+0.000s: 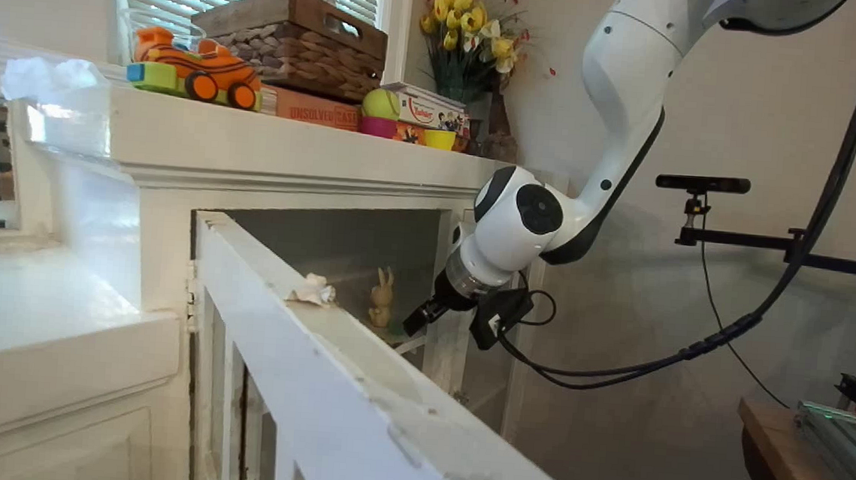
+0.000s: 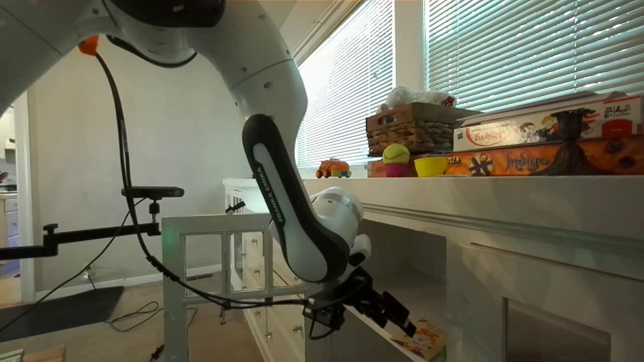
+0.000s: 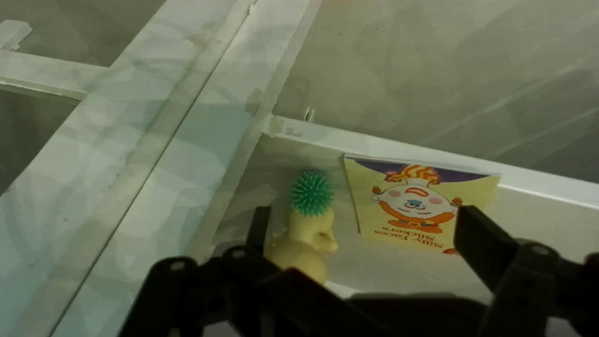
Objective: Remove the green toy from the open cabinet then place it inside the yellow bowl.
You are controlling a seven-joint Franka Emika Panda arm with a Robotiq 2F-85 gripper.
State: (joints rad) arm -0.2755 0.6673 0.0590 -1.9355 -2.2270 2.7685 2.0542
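The green toy, a spiky ball (image 3: 311,193), lies on the cabinet shelf in the wrist view, right by a cream animal figure (image 3: 299,260); I cannot tell if they touch. The ball is hidden or nearly so in both exterior views. My gripper (image 3: 365,234) is open and empty, its fingers wide apart; the ball appears just past the left fingertip. In both exterior views the gripper (image 1: 416,320) (image 2: 402,324) is at the opening of the white cabinet (image 1: 305,160) (image 2: 473,211). The small yellow bowl (image 1: 439,139) (image 2: 430,166) stands on the cabinet top.
The open cabinet door (image 1: 357,386) (image 2: 173,271) juts outward. A sticker book (image 3: 421,206) (image 2: 427,339) lies on the shelf. A rabbit figure (image 1: 381,297) stands inside. Beside the bowl are a tennis ball (image 1: 381,104) on a magenta cup, game boxes (image 2: 533,158) and a wicker basket (image 2: 415,128).
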